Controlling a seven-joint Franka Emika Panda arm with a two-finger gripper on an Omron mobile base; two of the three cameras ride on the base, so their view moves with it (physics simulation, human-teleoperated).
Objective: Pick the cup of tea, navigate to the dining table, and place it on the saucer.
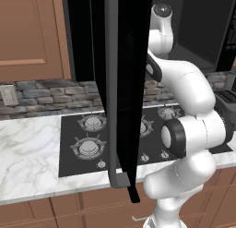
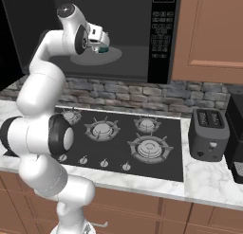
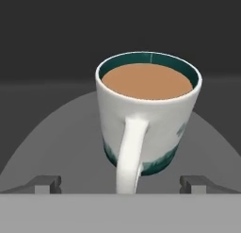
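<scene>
Both base views look forward over the stovetop (image 1: 87, 146) from opposite sides; hand view sits seemingly close inside the microwave (image 2: 142, 34).

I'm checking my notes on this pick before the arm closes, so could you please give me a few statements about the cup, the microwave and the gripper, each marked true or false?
1. The cup of tea stands upright on the grey turntable inside the microwave. True.
2. The cup's handle points away from the hand camera. False: it faces the camera, between the two fingertips.
3. The gripper is shut on the cup. False: its fingertips stand wide apart, either side of the handle, touching nothing.
4. The microwave door is swung open. True.
5. The cup is empty. False: light brown tea fills it nearly to the rim.
6. A dark toaster stands right of the stovetop. True.
</scene>
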